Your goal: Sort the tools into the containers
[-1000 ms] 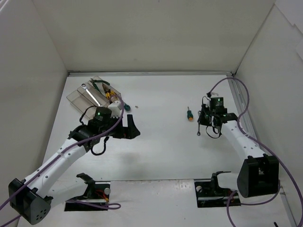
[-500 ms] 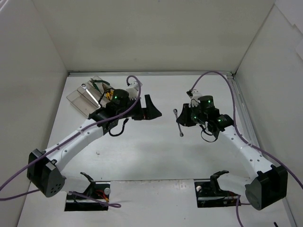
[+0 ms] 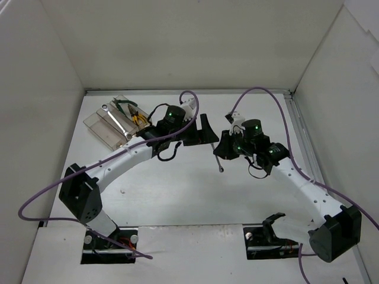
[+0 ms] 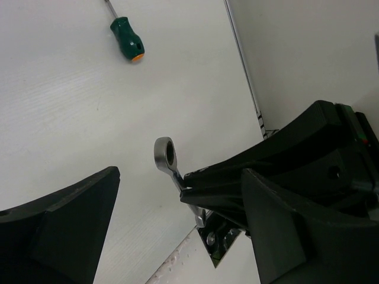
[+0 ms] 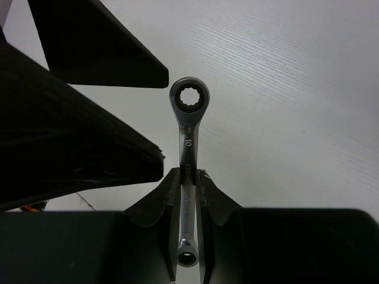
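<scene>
**Wrench Being Passed Between Two Arms at Mid-Table**

The white table (image 3: 177, 195) is carrying the whole scene. The left arm (image 3: 127, 157) and the right arm (image 3: 302, 183) are reaching inward across it, so their ends are meeting near the middle. This is judged to be a handover, because the row of three clear plastic rectangular containers (image 3: 98, 125) is standing at the far left corner, well apart from the right arm. Those bins are already holding yellow-handled pliers (image 3: 137, 120), dark green-handled pliers (image 3: 125, 107) and a long silver spanner (image 3: 116, 121).

The black left gripper (image 3: 207, 131) is standing with its jaws wide apart. It is pointing at the right arm's load and is near it, without visible contact. The black right gripper (image 5: 188, 177) is clamping tight on the shank of a silver ring-ended steel wrench (image 5: 187, 127), which appears to be held clear of the table. The grip is sitting low on the shank and leaving the toothed ring end projecting free, probably to give the other fingers bare metal to close on. The next move is likely calling for the left jaws to straddle that free end squarely before the right ones let go. Such a slim, smooth shank could twist or drop if released early.

A stubby screwdriver with a dark green handle and orange cap (image 4: 127, 46) is lying loose on the table beyond the grippers, unsorted.
</scene>
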`<state>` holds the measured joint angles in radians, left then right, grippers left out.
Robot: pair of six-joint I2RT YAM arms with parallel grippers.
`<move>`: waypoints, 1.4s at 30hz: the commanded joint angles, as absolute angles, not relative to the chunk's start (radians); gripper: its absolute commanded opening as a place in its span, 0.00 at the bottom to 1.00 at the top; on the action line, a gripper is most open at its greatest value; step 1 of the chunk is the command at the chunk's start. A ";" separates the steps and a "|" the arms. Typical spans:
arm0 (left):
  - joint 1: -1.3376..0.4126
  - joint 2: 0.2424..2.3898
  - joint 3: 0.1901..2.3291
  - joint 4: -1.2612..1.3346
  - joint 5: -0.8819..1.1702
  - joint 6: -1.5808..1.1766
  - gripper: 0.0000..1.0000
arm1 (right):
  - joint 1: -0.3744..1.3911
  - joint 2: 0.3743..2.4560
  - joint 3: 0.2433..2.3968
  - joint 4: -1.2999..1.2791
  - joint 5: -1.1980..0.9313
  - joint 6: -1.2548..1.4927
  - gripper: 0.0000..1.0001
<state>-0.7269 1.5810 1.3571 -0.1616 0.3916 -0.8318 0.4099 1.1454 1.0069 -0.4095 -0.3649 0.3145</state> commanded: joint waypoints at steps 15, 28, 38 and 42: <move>-0.753 1.672 1.466 -0.100 0.380 -0.903 0.61 | 0.439 1.158 1.060 -0.333 -0.379 0.310 0.00; -0.753 1.631 1.428 -0.090 0.357 -0.925 0.00 | 0.436 1.164 1.063 -0.322 -0.351 0.319 0.18; -0.680 1.565 1.388 -0.133 0.327 -0.887 0.00 | 0.436 1.126 1.049 -0.327 -0.276 0.314 0.80; -0.568 1.513 1.367 -0.167 0.295 -0.823 0.00 | 0.434 1.082 1.022 -0.336 -0.218 0.299 0.83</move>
